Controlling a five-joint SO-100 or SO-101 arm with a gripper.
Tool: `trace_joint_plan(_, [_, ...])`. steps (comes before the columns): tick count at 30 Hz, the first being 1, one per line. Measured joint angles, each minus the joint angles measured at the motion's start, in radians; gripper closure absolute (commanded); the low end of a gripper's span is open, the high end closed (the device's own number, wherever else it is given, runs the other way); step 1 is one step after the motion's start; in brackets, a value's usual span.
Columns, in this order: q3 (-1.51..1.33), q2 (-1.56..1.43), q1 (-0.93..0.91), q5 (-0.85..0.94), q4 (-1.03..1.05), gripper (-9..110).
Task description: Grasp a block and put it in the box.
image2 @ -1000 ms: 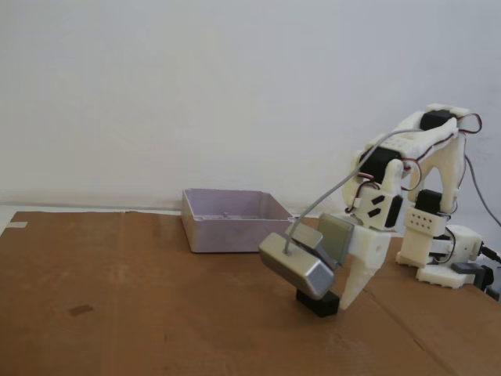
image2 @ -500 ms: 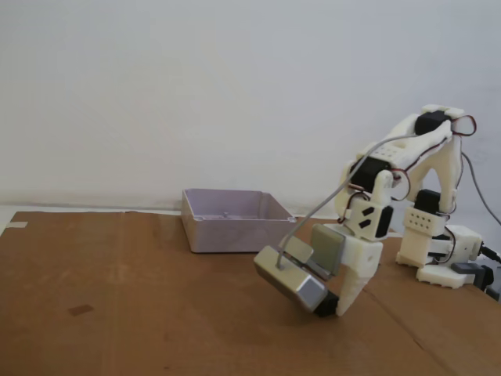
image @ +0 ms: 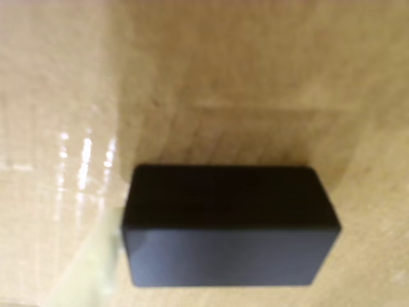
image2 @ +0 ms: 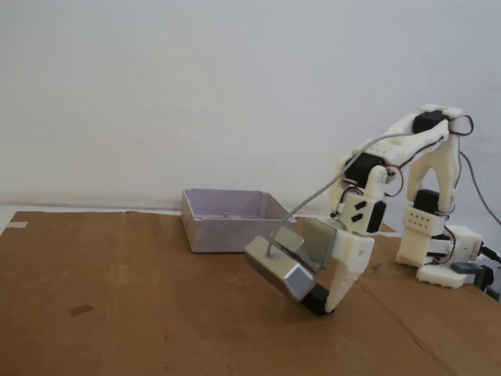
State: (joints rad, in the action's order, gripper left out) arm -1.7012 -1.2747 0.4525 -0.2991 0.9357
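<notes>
**Closing in on the block, box yet to come**

Filling the wrist view, the block (image: 230,224) lies flat on the brown counter (image: 255,77), long side across the picture, with a blurred pale shape at lower left that may be a fingertip. No jaws show clearly there.

From the fixed view, the arm is bent low over the counter (image2: 141,313), and the jaws (image2: 322,301) reach down to the block (image2: 315,301), of which only a dark sliver shows beside the white finger. The grey camera housing (image2: 279,270) hides the other finger, but the jaws are parted, not yet pinching.

Judged from this, the grasp step is in hand. Next comes a firm squeeze, then a lift clear of the counter.

Farther back and to the left stands the box (image2: 231,221), empty as far as can be seen, well apart from the block. The carry must clear its near wall before release.
</notes>
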Motion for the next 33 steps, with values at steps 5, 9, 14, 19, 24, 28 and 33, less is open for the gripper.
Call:
trace_joint_plan(5, [0.0,0.0,0.0,0.0,0.0,45])
trace_joint_plan(9, [0.0,0.0,0.0,0.0,0.0,45])
trace_joint_plan(14, [0.0,0.0,0.0,0.0,0.0,45])
trace_joint_plan(19, [0.0,0.0,0.0,0.0,0.0,45])
trace_joint_plan(24, [0.0,0.0,0.0,0.0,-0.018,45])
trace_joint_plan(28, [0.0,0.0,0.0,0.0,-0.026,45])
trace_joint_plan(33, [0.0,0.023,0.0,0.0,-0.026,45])
